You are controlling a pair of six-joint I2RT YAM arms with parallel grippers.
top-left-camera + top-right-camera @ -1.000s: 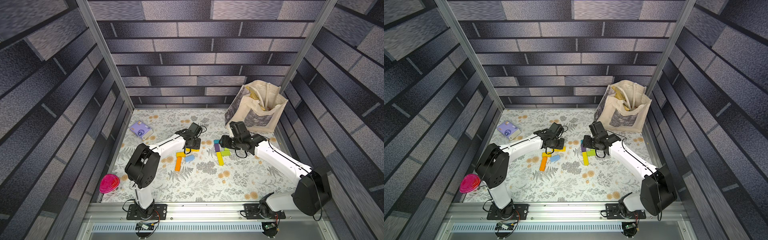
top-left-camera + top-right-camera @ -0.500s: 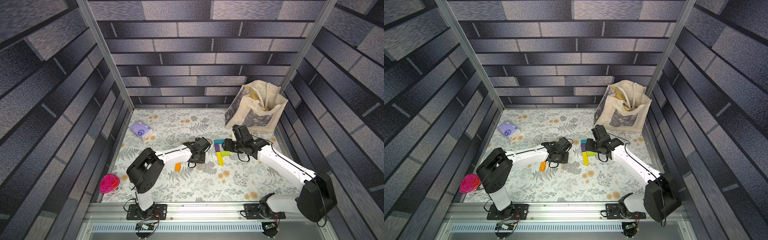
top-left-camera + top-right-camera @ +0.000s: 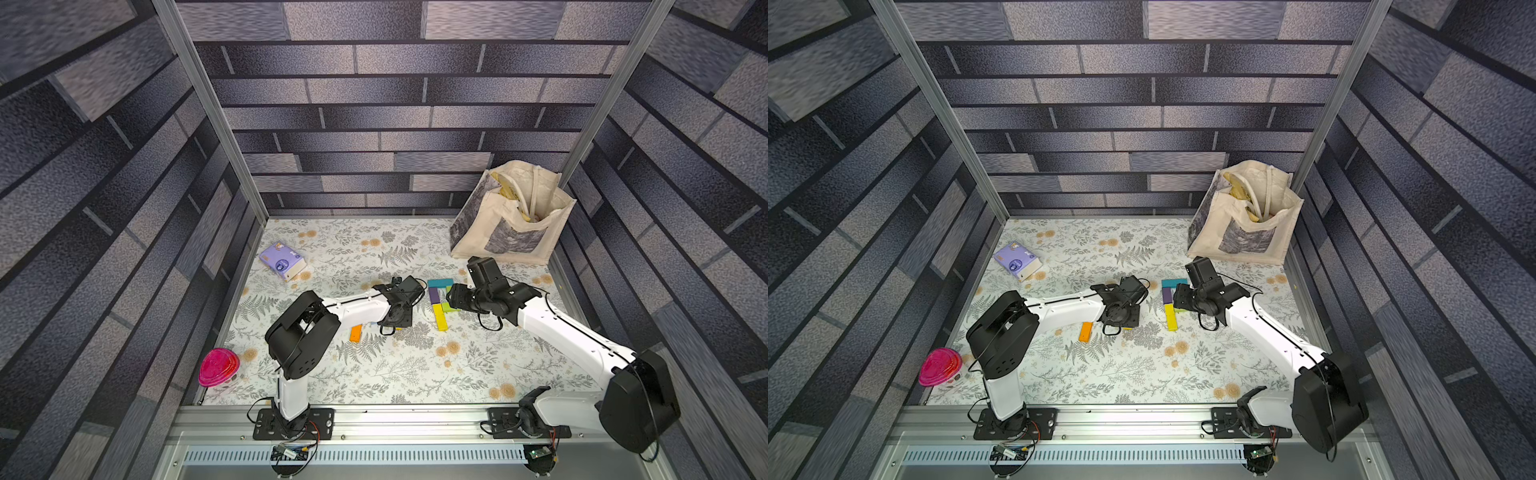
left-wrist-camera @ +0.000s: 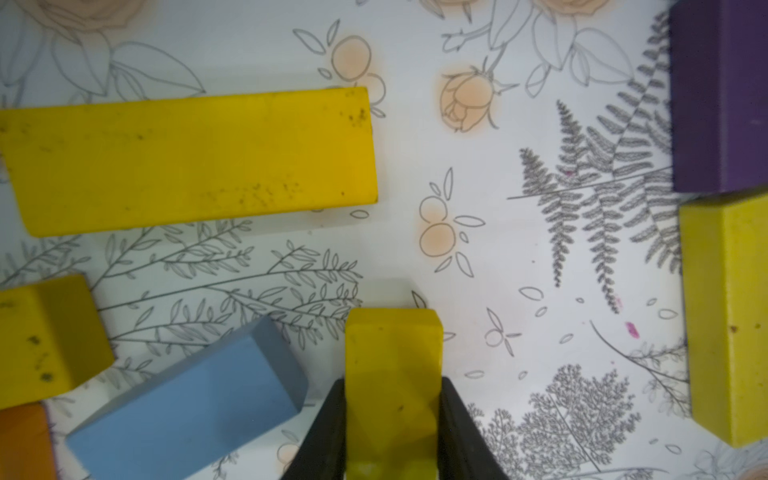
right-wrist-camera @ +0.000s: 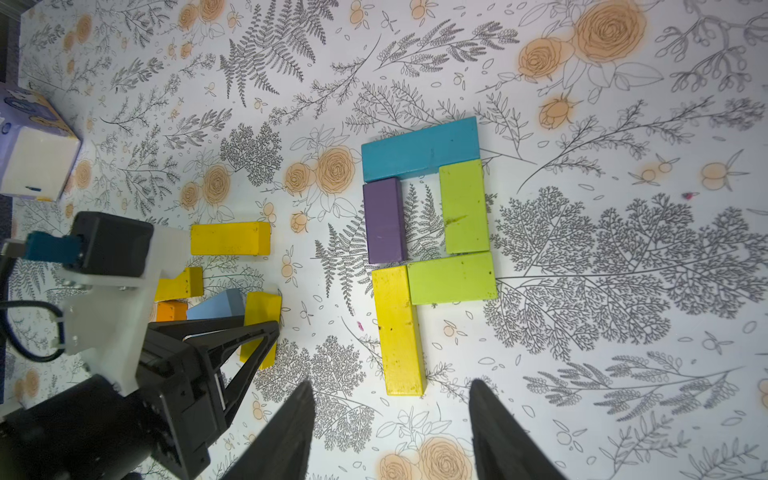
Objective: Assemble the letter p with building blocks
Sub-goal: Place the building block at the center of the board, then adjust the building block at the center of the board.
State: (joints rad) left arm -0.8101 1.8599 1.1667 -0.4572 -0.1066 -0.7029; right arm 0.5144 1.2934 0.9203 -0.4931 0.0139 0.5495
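My left gripper (image 4: 392, 382) pinches a short yellow block (image 4: 392, 345) so I can set it down here, beside the blue block. My right gripper (image 5: 392, 383) hangs open above the P, ready to nudge.

No words, numbers or brand names can be read anywhere. The purple tissue packet (image 3: 281, 261) has a small round picture and some tiny marks on its top in both top views, but they are too small and blurry to read. In the right wrist view, only a corner of the packet (image 5: 35, 160) shows, with no clear letters. The cloth tote bag (image 3: 513, 226) has a grey picture on its side and no letters that can be made out.
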